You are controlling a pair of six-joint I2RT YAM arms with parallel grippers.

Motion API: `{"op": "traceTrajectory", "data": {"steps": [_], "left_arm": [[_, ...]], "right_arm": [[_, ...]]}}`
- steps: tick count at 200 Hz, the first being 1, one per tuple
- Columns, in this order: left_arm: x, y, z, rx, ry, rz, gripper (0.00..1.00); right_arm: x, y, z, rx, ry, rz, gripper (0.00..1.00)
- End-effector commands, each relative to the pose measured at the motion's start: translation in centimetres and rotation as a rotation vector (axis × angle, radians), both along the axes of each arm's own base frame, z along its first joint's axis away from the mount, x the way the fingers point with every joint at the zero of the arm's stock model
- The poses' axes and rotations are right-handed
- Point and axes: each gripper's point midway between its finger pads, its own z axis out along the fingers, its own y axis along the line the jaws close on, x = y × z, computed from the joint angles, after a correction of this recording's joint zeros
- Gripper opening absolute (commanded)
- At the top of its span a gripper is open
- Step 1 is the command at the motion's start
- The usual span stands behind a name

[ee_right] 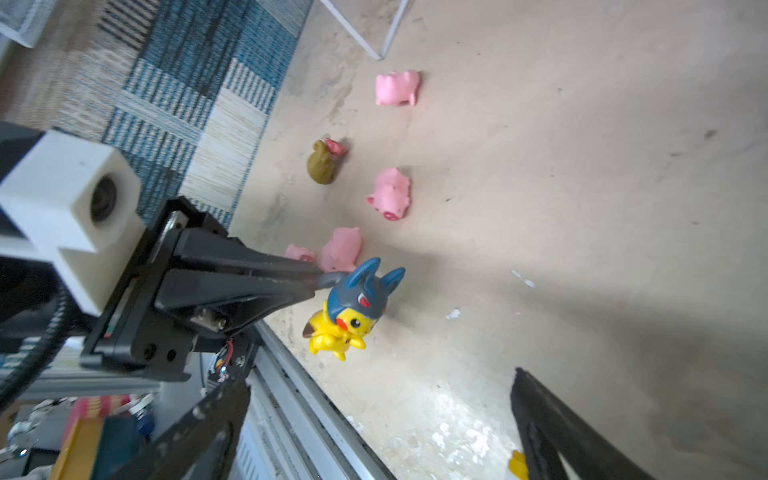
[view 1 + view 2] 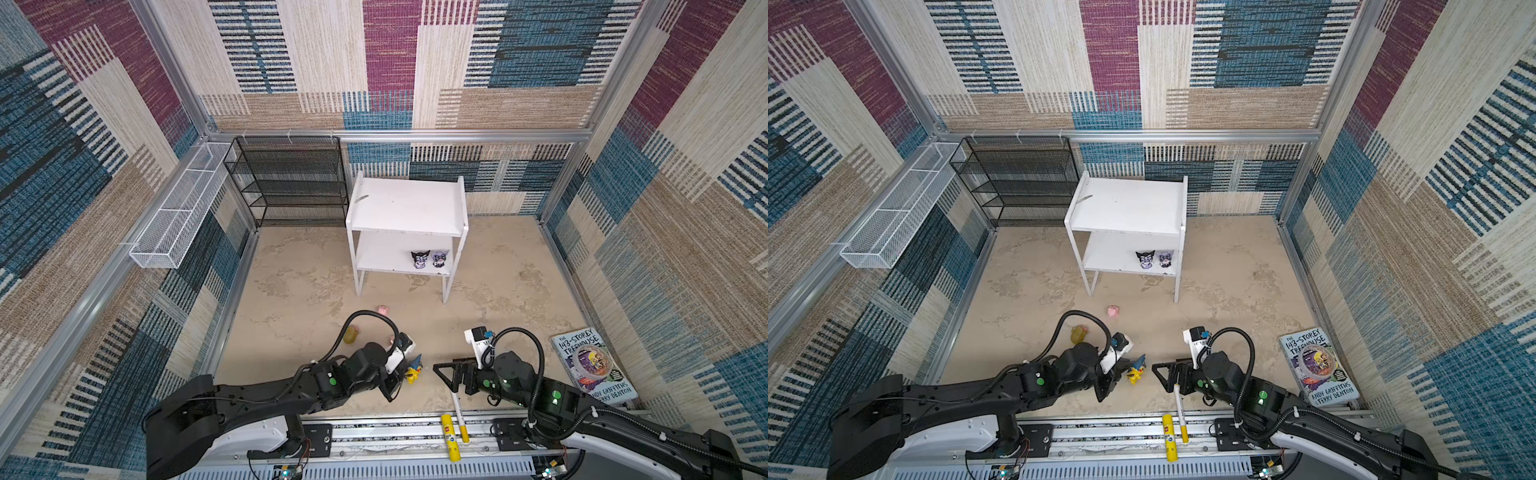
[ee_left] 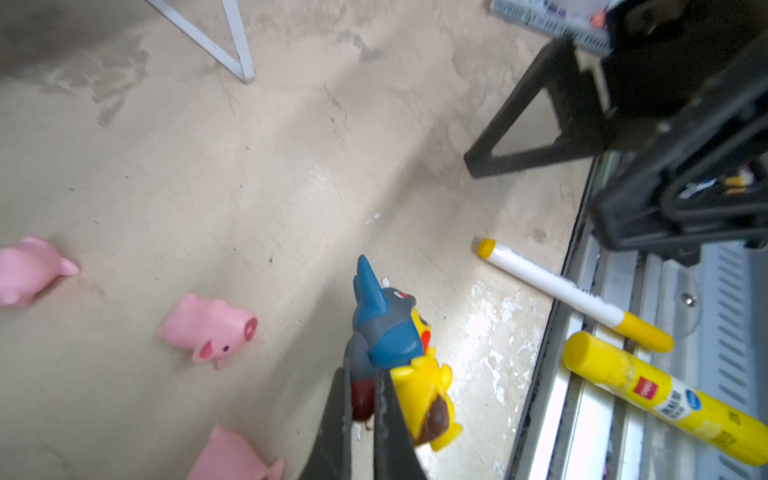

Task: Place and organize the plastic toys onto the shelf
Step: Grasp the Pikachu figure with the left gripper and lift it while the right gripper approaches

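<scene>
Yellow figure with blue hood, by the table's front edge, looks light, hard and slick. The left gripper jaws pinch only its thin hood flap, so it may swivel. Right gripper jaws gape empty.

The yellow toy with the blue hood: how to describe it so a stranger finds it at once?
From the white shelf, come forward to the robot's side. There the left claw grips the yellow figure. Unlike the pink pigs nearby, it wears a blue hood with pointed ears.

pig: glossy plastic | floor: matt, mottled | walls: woven cloth | rail: ribbed metal
</scene>
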Motion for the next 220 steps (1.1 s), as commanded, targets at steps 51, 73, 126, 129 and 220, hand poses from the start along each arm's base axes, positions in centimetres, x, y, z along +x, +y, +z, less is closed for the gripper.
{"op": "traceTrajectory", "data": {"steps": [51, 73, 126, 129, 220], "left_arm": [[-2.0, 0.9, 10.3, -0.467, -0.122, -0.113, 0.0], [-2.1, 1.7, 12.4, -0.578, -0.142, -0.105, 0.0], [-2.2, 2.2, 14.4, -0.707, -0.142, -0.108, 0.0], [-2.2, 2.3, 14.6, -0.715, -0.144, -0.107, 0.0], [-2.0, 2.5, 15.4, -0.762, -0.128, -0.117, 0.0]], "right_arm": [[-1.7, 3.9, 7.9, 0.328, -0.235, 0.22, 1.0], [-1.7, 5.3, 8.9, 0.332, -0.26, 0.271, 1.0], [-2.1, 7.9, 11.6, 0.381, -0.349, 0.381, 0.95], [-2.1, 8.0, 11.6, 0.383, -0.351, 0.384, 0.94], [-2.9, 8.9, 14.2, 0.466, -0.449, 0.461, 0.63]]}}
